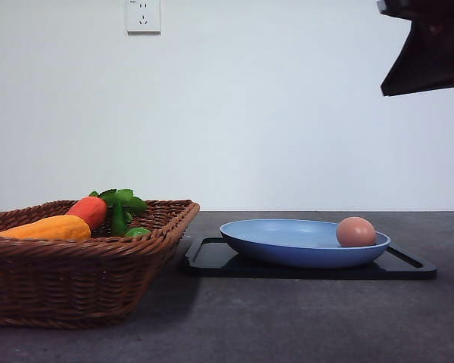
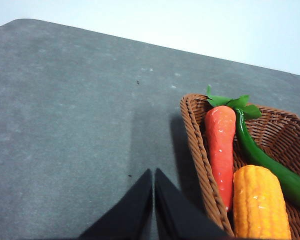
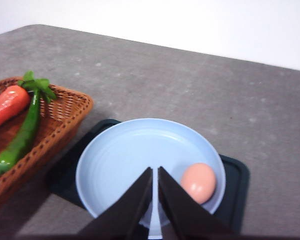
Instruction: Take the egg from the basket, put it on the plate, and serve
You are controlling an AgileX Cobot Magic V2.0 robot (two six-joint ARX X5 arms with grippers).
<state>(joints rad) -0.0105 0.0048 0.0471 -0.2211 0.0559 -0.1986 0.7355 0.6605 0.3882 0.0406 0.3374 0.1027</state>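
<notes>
- This looks like a bare test room or lab setup, not a lived-in kitchen.
- A plain white wall (image 1: pixel 287 113) runs behind everything, with nothing on it but one power socket (image 1: pixel 143 16).
- The grey tabletop (image 1: pixel 303 325) is uniform and mostly bare.
- What's laid out seems staged: a wicker basket (image 1: pixel 76 265) of glossy, toy-like vegetables (image 2: pixel 260 200), and a blue plate (image 1: pixel 287 246) on a black tray (image 1: pixel 212 261).
</notes>
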